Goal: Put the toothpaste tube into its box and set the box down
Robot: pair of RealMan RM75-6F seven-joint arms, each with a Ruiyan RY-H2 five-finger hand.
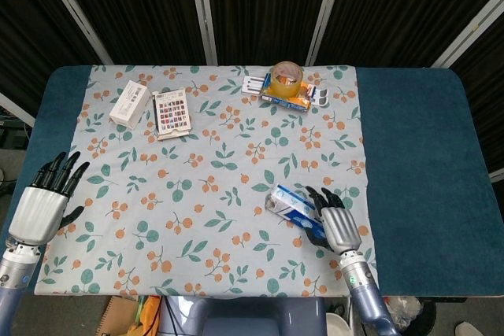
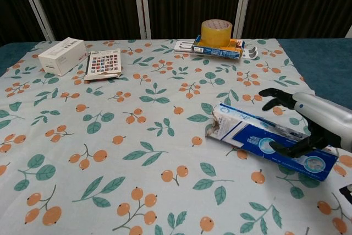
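Dark curtains hang behind my tabletop [image 1: 409, 155], which has a leafy cloth [image 1: 220, 186] on it. The toothpaste box [image 2: 269, 141] lies flat on the cloth near the front right corner, its torn end open. My right robot hand [image 2: 308, 122] is open at its far end, no longer gripping it. My left robot hand [image 1: 43, 202] hovers at the front left edge, holding nothing, fingers apart.
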